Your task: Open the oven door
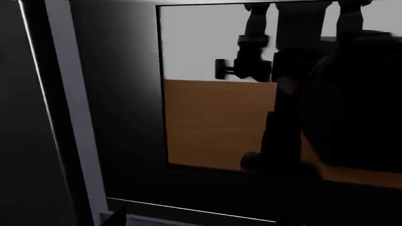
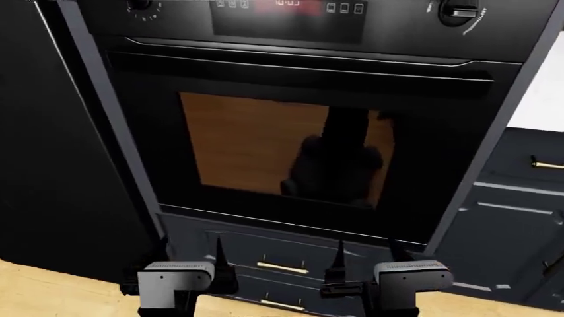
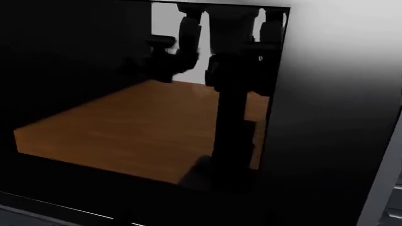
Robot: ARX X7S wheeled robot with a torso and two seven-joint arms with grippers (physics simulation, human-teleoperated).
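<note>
oven door (image 2: 291, 218) shut, bar handle (image 2: 300, 63) untouched; left claw (image 2: 189, 264) and right claw (image 2: 366, 264) spread apart, low, empty.

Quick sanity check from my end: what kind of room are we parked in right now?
Most likely a kitchen. A built-in oven door with a glass window fills the head view, a control panel with knobs and a red display sits above it, and navy drawers with brass handles lie below.

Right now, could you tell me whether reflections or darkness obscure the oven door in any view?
Head view: the oven door glass mirrors the floor and robot's silhouette. Left wrist view: the frame is near black, only the window reads. Right wrist view: same reflection, dark surround.
</note>
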